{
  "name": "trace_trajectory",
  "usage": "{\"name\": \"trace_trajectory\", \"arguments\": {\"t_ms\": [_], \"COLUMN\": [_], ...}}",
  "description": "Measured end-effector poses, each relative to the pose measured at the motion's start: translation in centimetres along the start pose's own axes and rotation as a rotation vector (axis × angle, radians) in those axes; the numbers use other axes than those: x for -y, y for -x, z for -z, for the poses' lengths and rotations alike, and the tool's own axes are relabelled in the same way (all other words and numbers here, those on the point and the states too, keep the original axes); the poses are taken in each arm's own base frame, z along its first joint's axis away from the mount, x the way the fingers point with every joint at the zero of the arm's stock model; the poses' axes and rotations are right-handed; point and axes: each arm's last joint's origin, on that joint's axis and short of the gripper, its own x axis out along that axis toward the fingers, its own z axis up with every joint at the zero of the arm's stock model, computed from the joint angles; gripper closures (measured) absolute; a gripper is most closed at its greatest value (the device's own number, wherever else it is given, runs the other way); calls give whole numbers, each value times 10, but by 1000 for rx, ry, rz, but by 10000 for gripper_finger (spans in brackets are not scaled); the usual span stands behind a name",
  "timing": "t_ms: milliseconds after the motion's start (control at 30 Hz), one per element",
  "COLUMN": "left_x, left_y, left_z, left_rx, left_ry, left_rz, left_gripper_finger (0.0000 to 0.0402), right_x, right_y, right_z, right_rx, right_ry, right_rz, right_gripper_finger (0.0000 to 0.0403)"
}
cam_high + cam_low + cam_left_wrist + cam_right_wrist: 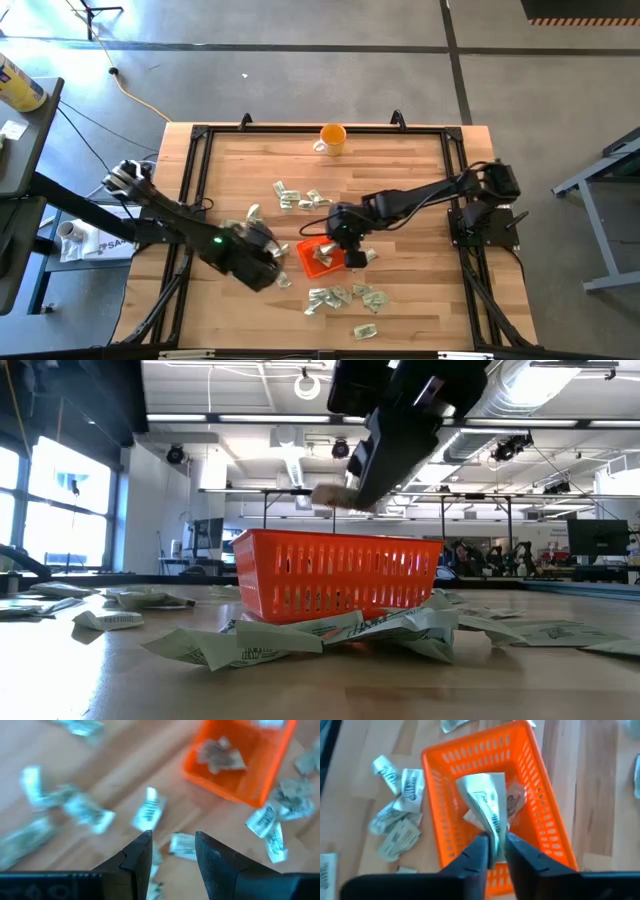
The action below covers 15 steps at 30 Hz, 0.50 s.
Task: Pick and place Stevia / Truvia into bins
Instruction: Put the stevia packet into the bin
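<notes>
The table (420, 190) is filling the middle of the high view, a wooden top inside a dark frame. The left arm (150, 215) is reaching in from the left edge of that frame, and the right arm (430, 195) is stretching in from the right toward the centre. The tray (318, 257) is sitting just below centre there; in the low view its slotted orange wall (335, 575) is standing mid-frame.

The right gripper (492, 847) is hanging over the tray, its jaws clenching one sachet (487, 805) that is sticking out over the tray's inside in the right wrist view. Other sachets are lying in the tray beneath it (220, 755). In the low view this gripper is showing at upper centre, above the tray's rim.

The left gripper (172, 857) is hovering low over the table just left of the tray in the high view, its jaws parted and gripping nothing, with a loose sachet (182, 845) showing between them on the wood.

A mug (331, 138) is standing at upper centre of the high view, by the table's far edge.

Loose sachets are lying scattered: a cluster above the tray (298, 197), another below it (345, 297), and more against the tray's base in the low view (300, 635).
</notes>
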Motion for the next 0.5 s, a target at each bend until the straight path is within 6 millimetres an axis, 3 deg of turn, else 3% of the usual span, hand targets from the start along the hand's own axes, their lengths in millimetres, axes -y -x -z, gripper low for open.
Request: {"name": "trace_trajectory", "arguments": {"t_ms": [100,200,333,500], "left_x": [-21,-46,-70,-86], "left_y": [18,20,3,-27], "left_z": [-1,1,3,6], "left_rx": [-4,-41,-166,-311], "left_ry": [55,68,61,-128], "left_rz": [-49,-168,-322,-346], "left_gripper_finger": [218,218,218,218], "right_x": [-1,0,1,1], "right_y": [-2,4,17,29], "right_z": [-5,-11,-15,-6], "right_rx": [10,37,28,-65], "right_ry": [13,31,23,-9], "right_rz": [42,119,234,286], "right_gripper_finger": [285,225,141,71]}}
